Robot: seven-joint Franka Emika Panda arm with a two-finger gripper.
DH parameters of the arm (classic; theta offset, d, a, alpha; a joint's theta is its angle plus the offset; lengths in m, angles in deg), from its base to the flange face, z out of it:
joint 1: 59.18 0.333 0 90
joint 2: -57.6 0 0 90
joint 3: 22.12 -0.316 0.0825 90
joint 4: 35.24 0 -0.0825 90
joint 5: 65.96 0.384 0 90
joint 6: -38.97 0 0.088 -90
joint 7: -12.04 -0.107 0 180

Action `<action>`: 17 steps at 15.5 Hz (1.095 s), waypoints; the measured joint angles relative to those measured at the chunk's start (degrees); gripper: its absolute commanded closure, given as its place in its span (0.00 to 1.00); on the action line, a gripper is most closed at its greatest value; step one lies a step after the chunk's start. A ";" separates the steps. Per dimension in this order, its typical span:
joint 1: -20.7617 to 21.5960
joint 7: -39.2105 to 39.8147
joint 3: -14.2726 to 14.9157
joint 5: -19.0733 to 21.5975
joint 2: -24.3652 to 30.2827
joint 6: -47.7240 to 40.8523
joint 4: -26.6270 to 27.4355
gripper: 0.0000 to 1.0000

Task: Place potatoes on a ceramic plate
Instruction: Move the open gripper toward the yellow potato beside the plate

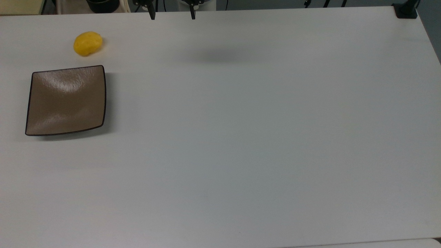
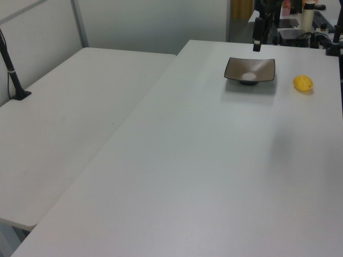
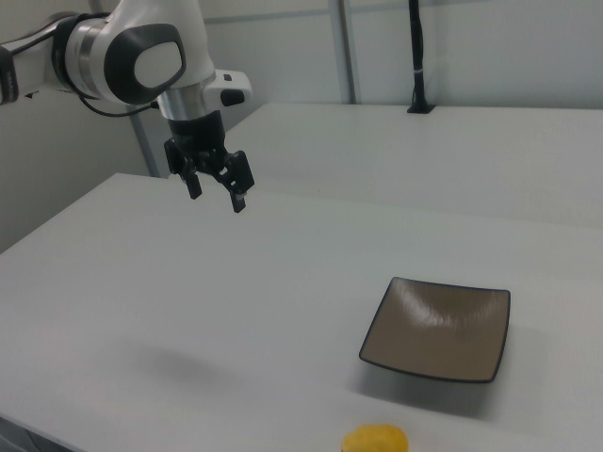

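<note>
Potato point(image 3: 375, 440) on table beside plate point(image 3: 438, 330) | plate empty | tool point(image 3: 216, 190) open, holding nothing

A wide, plain white tabletop point(image 1: 241, 155) carries two things near the top view's left edge. A square brown ceramic plate point(image 1: 66, 100) with a thin dark rim sits flat on it, and a small yellow potato point(image 1: 88, 43) lies just beside the plate, apart from it

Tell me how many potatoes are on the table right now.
1. The potato lies on the white table, just off the empty ceramic plate, not touching it. Nothing seems hidden.
</note>
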 measured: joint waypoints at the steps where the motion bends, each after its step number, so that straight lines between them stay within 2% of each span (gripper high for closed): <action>1: 0.00 0.00 0.00 0.00 0.00 0.00 0.03 0.00; 10: 0.07 0.03 -0.04 -4.59 0.27 0.00 0.15 0.00; 17: -0.07 0.04 0.25 -4.86 0.04 0.72 1.09 0.00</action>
